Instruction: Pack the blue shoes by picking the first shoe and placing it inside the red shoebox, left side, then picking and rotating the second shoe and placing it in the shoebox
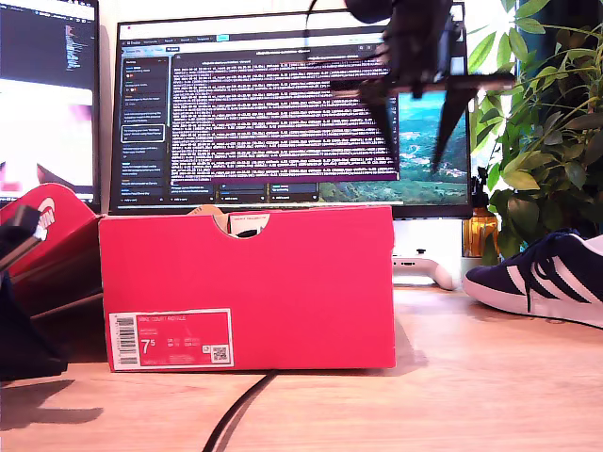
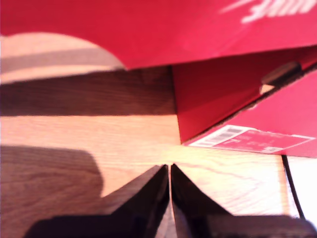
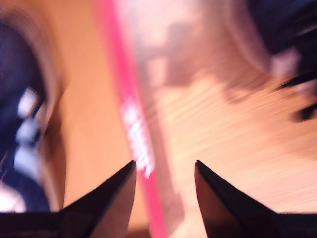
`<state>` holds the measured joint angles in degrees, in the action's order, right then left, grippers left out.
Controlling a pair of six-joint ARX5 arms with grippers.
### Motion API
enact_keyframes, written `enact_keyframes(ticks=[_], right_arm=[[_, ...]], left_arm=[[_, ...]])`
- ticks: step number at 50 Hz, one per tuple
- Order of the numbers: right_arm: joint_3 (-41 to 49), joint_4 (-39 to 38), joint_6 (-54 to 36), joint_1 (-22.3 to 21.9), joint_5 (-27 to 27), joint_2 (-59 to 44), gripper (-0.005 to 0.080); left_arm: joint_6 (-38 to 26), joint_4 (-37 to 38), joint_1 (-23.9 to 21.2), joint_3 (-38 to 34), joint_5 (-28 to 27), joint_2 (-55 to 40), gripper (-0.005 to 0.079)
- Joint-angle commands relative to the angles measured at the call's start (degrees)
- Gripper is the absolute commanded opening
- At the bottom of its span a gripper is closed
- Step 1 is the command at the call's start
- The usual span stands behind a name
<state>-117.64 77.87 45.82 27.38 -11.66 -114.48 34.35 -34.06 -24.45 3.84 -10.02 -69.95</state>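
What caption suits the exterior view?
My second gripper hangs open above an edge of the red shoebox; one blue shoe lies at the exterior view's right.

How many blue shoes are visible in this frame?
2. One blue shoe lies on the table at the exterior view's right; the other shoe, blurred, seems to sit inside the red shoebox.

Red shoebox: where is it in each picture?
Exterior view: the red shoebox stands near the middle, label facing the camera.
First wrist view: its corner, just beyond my first gripper.
Second wrist view: only a blurry red rim.
Shared landmark: the wooden table.
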Motion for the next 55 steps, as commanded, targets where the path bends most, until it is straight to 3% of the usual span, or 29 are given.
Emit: enact_keyframes(ticks=[1,16,25,28,43,55], right_arm=[[-0.42,-0.07,2.40,-0.59,-1.86,3.50,0.0341],[-0.28,0.44,7.43,-4.57,-4.04,6.32,0.0359],[2.97,0.44,6.69,-9.42,-3.26,9.07,0.0699],[4.90,0.44,6.73,-11.23,-3.19,10.32,0.0758],[19.54,0.42,7.21,-20.15,0.39,15.26,0.0771],[28.46,0.39,8.76,-23.47,0.48,15.54,0.0772]], left_arm=[[-0.26,-0.24,-0.20,-0.81,0.00,-0.24,-0.0020],[-0.26,-0.24,-0.20,-0.81,0.00,-0.24,-0.0020],[-0.26,-0.24,-0.20,-0.81,-0.02,-0.24,-0.0020],[-0.26,-0.22,-0.20,-0.81,0.00,-0.24,-0.0020],[-0.26,-0.22,-0.20,-0.81,-0.02,-0.24,-0.0020],[-0.26,-0.24,-0.20,-0.81,-0.02,-0.24,-0.0020]])
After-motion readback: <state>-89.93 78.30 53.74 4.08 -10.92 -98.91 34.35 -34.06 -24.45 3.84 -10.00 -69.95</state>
